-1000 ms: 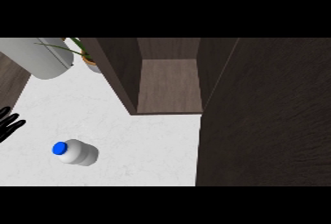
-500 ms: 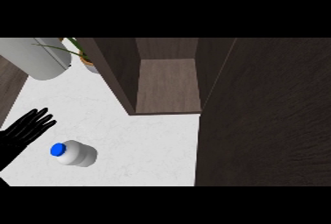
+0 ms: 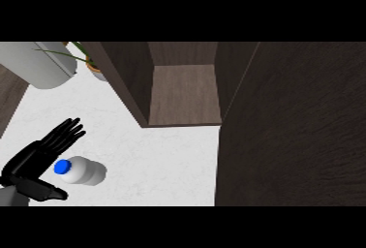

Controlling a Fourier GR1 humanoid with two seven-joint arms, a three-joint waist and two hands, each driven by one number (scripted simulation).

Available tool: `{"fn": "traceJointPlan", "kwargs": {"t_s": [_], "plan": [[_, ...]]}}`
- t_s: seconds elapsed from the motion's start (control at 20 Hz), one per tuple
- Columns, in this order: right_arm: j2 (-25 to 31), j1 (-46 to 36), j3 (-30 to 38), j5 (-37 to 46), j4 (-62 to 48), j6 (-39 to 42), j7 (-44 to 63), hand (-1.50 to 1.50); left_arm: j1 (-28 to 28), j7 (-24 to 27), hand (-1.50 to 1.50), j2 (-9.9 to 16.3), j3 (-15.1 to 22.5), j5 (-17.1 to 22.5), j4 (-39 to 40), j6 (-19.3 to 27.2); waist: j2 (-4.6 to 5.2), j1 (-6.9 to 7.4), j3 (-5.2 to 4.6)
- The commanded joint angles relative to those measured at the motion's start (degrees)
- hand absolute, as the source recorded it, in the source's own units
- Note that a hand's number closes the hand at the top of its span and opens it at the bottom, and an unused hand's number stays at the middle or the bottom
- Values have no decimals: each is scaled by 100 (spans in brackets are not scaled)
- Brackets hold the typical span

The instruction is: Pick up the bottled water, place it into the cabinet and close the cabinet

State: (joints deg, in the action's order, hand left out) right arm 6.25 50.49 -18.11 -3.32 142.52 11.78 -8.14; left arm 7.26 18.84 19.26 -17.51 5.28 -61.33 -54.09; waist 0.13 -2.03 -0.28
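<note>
The bottled water (image 3: 83,171) stands upright on the white counter at the lower left, a clear bottle with a blue cap. My left hand (image 3: 39,156) is open right beside it on its left, fingers straight and pointing up, thumb (image 3: 43,190) below the bottle. Whether the hand touches the bottle I cannot tell. The dark wooden cabinet (image 3: 184,92) stands at the top middle with its inside open to view. Its open door (image 3: 293,126) fills the right side of the view. My right hand is out of sight.
A grey cylinder (image 3: 37,65) lies at the top left beside a potted plant (image 3: 91,60). The counter's left edge (image 3: 13,104) runs diagonally at the far left. Bare white counter (image 3: 160,160) lies between the bottle and the cabinet.
My left hand has come in from the left edge and moved right, up to the bottle's side. The bottle has stayed in place.
</note>
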Motion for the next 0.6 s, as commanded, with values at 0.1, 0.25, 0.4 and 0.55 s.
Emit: {"fn": "traceJointPlan", "kwargs": {"t_s": [0.1,0.25,0.4,0.55], "plan": [[193,186,230,-300,467,86,94,-150,122,1745,-150,16,381,-929,824,-43,16,3,0],[237,412,31,-146,654,124,97,-150,257,1778,-150,-73,636,-854,1249,-99,19,-90,-11],[129,182,30,-89,386,49,-18,-150,187,2050,-150,-120,975,-937,1490,-234,43,-37,-15],[151,332,-12,-80,544,53,-60,-150,196,2224,-150,-55,1222,-958,1683,-328,35,-66,-20]]}}
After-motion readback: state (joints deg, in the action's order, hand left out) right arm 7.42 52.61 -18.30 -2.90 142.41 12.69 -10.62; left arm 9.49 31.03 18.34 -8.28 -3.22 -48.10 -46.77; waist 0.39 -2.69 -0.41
